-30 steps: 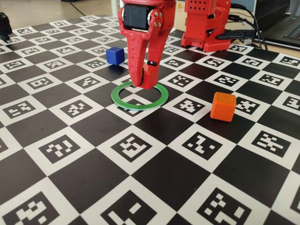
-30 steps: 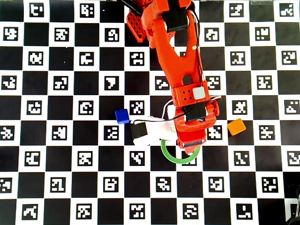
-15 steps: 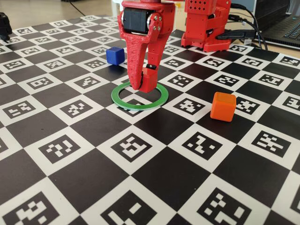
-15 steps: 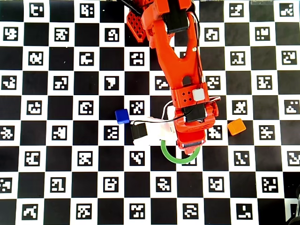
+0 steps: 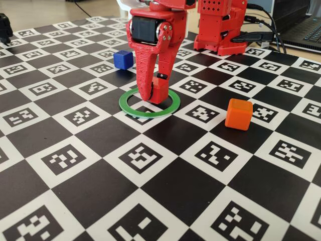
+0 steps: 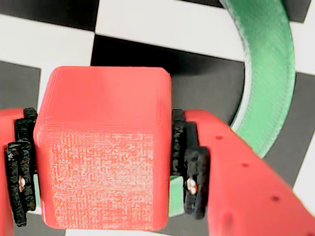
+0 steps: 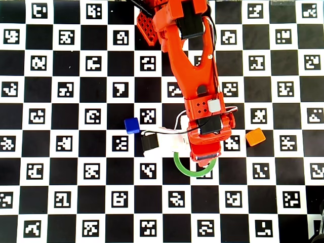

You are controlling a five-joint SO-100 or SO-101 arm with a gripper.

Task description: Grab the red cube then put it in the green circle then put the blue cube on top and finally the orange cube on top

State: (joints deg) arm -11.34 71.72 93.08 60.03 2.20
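Fingers clamp the red cube over the green circle; released off-centre, it may land on the rim.

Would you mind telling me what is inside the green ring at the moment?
The red cube, clamped in the gripper, sits low inside the green ring. Bare checkerboard fills the rest. Whether the cube touches the board is hidden.

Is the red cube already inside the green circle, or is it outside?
Inside: in the fixed view the red cube, held by the claw, sits within the green circle.
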